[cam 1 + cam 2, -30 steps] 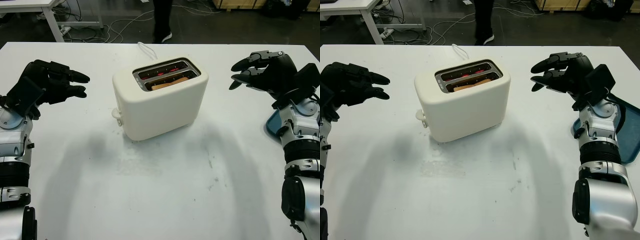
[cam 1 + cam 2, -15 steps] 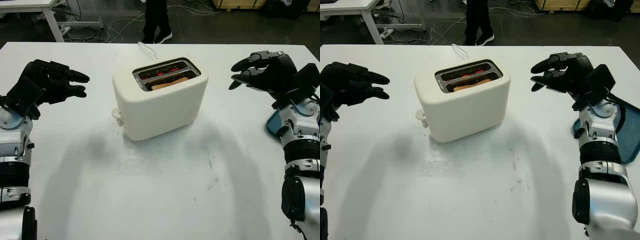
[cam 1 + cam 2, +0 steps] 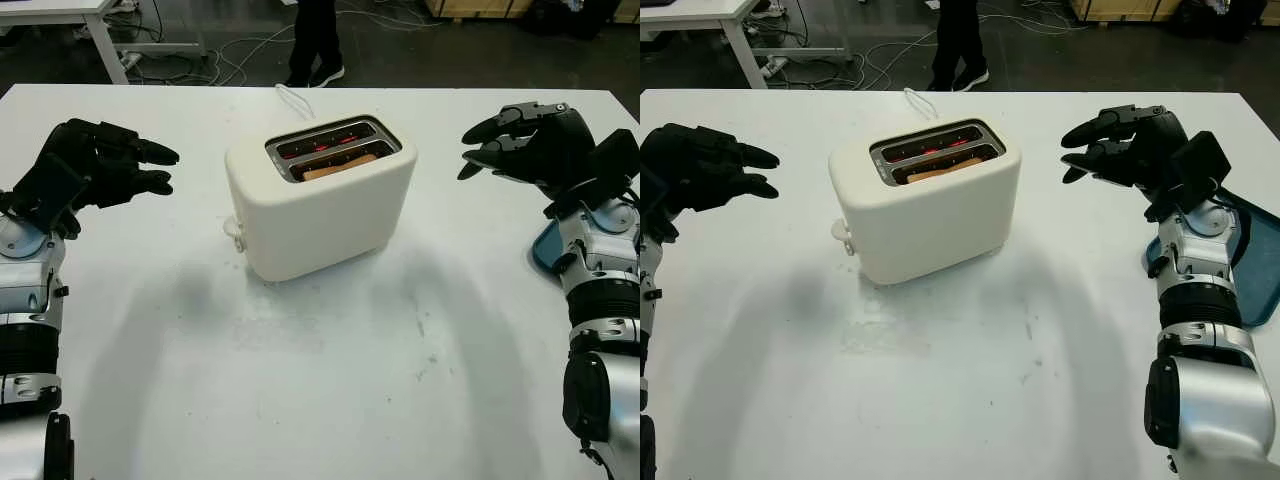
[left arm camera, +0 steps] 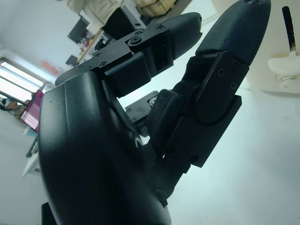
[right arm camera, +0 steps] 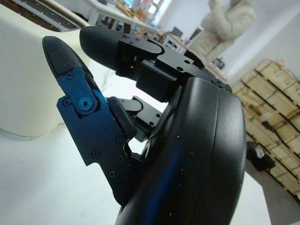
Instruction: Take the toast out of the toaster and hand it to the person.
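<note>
A cream two-slot toaster (image 3: pixel 320 205) stands in the middle of the white table (image 3: pixel 320 390). A brown slice of toast (image 3: pixel 338 167) sits low in the nearer slot; the farther slot glows red inside. My left hand (image 3: pixel 150 168) hangs open above the table, well left of the toaster. My right hand (image 3: pixel 478 148) hangs open to the toaster's right, fingers pointing toward it. Neither hand touches the toaster. A person's dark legs and shoes (image 3: pixel 315 40) are beyond the table's far edge.
The toaster's white cord (image 3: pixel 292 98) trails over the far edge. A blue tray (image 3: pixel 1255 262) lies at the right edge under my right forearm. Cables and a white desk leg (image 3: pixel 110 45) sit on the floor behind. A person in a light coat (image 5: pixel 225 26) stands in the background.
Both hands and the toaster have stayed in place. The person's legs behind the table have shifted slightly left.
</note>
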Available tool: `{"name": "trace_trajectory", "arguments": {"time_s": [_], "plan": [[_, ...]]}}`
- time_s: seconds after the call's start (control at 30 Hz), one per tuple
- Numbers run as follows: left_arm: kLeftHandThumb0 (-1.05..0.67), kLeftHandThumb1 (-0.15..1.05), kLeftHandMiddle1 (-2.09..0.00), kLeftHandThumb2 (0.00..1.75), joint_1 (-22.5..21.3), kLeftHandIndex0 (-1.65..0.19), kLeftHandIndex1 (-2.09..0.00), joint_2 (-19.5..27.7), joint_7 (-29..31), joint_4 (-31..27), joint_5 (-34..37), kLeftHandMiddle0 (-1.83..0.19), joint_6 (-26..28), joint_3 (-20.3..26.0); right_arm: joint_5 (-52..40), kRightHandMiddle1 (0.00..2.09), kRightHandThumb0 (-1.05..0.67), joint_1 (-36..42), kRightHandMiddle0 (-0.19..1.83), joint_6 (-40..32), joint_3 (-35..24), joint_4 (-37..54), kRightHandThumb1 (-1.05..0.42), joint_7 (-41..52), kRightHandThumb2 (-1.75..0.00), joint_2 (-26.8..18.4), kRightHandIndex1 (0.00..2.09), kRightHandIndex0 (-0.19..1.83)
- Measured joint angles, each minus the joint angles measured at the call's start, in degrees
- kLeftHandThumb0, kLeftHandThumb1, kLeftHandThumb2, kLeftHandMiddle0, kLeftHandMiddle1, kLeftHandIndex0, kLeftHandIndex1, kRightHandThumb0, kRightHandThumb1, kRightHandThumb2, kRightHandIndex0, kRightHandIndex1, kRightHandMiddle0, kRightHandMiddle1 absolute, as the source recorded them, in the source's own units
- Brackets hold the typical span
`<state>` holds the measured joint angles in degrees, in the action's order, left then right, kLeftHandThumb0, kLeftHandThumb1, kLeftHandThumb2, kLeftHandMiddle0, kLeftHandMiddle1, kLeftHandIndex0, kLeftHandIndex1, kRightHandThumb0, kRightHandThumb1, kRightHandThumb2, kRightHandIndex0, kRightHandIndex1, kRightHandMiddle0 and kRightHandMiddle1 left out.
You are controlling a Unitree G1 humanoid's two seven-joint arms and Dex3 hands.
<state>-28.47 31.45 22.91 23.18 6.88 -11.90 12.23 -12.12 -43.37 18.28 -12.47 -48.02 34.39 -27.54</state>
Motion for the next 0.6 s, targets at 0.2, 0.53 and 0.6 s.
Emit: {"name": "trace_trajectory", "arguments": {"time_s": [0.2, 0.53, 0.6], "plan": [[-1.05, 0.76, -0.18, 0.00, 0.0, -1.42, 0.00, 0.0, 0.0, 0.2, 0.0, -1.46, -0.7, 0.0, 0.3, 0.34, -0.63, 0.0, 1.33, 0.0, 0.2, 0.4, -0.64, -0.4, 0.00, 0.0, 0.72, 1.31], [-1.05, 0.74, -0.18, 0.00, 0.0, -1.41, 0.00, 0.0, 0.0, 0.3, 0.1, -1.46, -0.8, 0.0, 0.4, 0.35, -0.62, 0.0, 1.32, 0.0, 0.3, 0.4, -0.64, -0.7, 0.00, 0.0, 0.74, 1.30], [-1.05, 0.74, -0.18, 0.00, 0.0, -1.41, 0.00, 0.0, 0.0, 0.3, 0.1, -1.46, -0.8, 0.0, 0.4, 0.35, -0.62, 0.0, 1.33, 0.0, 0.3, 0.4, -0.64, -0.4, 0.00, 0.0, 0.74, 1.30]]}}
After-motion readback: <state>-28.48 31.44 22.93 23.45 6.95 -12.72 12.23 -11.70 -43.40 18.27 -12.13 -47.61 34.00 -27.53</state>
